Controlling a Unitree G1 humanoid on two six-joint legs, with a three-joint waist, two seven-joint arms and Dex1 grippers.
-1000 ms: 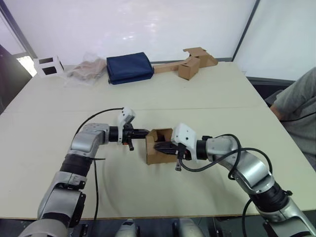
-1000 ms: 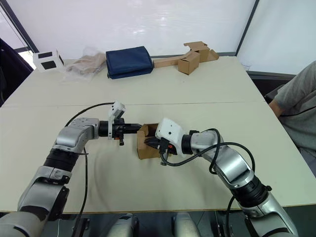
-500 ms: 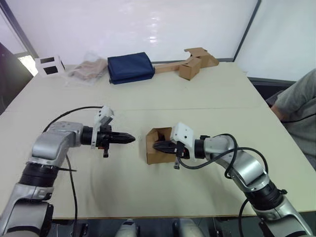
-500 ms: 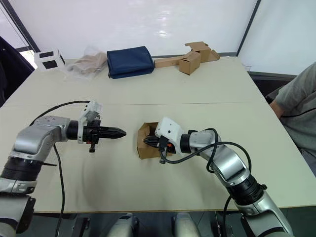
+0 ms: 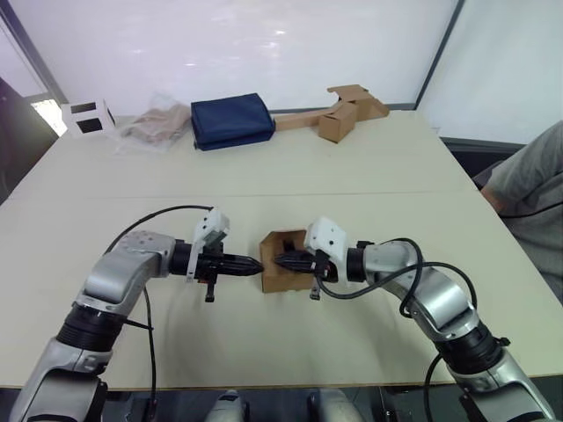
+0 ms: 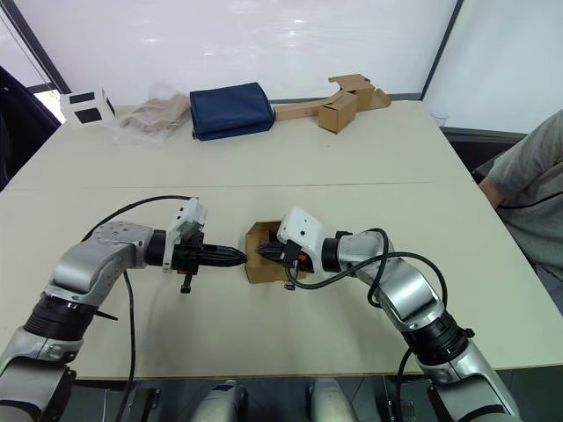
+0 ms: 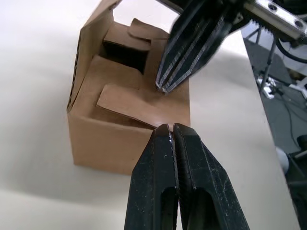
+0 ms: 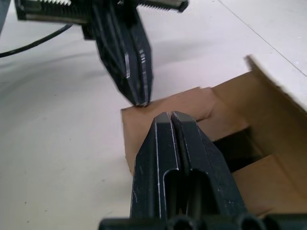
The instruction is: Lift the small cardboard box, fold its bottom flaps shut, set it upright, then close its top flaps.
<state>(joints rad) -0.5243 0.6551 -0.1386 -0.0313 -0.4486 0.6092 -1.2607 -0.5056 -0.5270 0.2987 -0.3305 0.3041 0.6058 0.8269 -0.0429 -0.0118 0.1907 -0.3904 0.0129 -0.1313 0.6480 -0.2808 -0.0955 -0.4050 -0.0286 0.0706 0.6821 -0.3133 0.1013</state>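
Note:
The small cardboard box (image 5: 283,280) stands on the table between my two arms, one end facing up. The flaps (image 7: 129,103) of that end lean inward, with a dark gap left between them. My left gripper (image 5: 257,264) is shut, and its tips (image 7: 170,128) touch the box's left upper edge by one folded flap. My right gripper (image 5: 278,260) is shut too; it reaches in from the right and its tips (image 8: 170,117) rest over the inward flaps. The two sets of tips nearly meet above the box. The bottom flaps are hidden underneath.
Along the table's far edge lie a white cube with dark windows (image 5: 86,116), a clear bag of brownish stuff (image 5: 157,125), a navy blue pouch (image 5: 230,120) and a smaller brown box with loose cardboard (image 5: 339,119). A person's grey sleeve (image 5: 532,189) is at the right.
The left gripper drew back to the left, away from the box, then returned to its left upper edge. The right gripper stayed over the flaps. The box has not moved.

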